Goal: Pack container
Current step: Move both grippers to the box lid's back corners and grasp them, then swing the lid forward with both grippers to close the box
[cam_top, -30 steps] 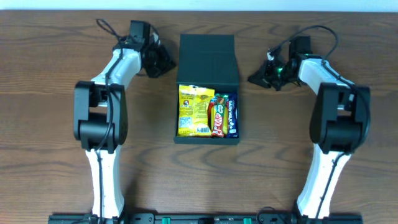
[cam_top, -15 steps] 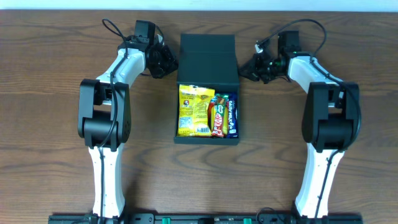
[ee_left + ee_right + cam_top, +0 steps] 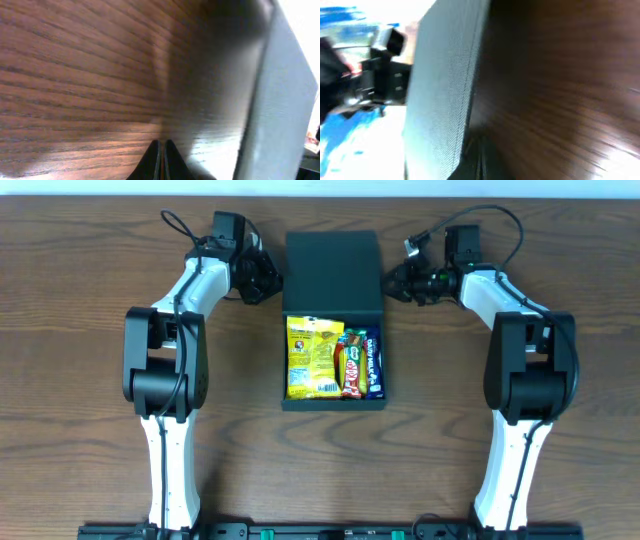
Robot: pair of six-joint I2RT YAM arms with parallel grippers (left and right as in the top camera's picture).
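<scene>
The container (image 3: 333, 402) is a dark teal-black box in the middle of the table, holding a yellow snack bag (image 3: 311, 356), a red KitKat (image 3: 350, 366) and a blue packet (image 3: 372, 364). Its flap lid (image 3: 333, 272) lies open behind it. My left gripper (image 3: 270, 280) is shut, low over the wood just left of the lid; the left wrist view shows its fingertips (image 3: 161, 150) beside the lid's edge (image 3: 280, 100). My right gripper (image 3: 395, 284) is shut just right of the lid; its fingertips (image 3: 481, 160) are by the lid's edge (image 3: 445, 85).
Brown wooden table (image 3: 80, 380) all round the box. Cables loop over both wrists at the back. The table's far edge runs just behind the lid.
The right arm has swung inward towards the lid; the left one has barely moved. The lid's far edge looks slightly shifted. The box and snacks have not moved.
</scene>
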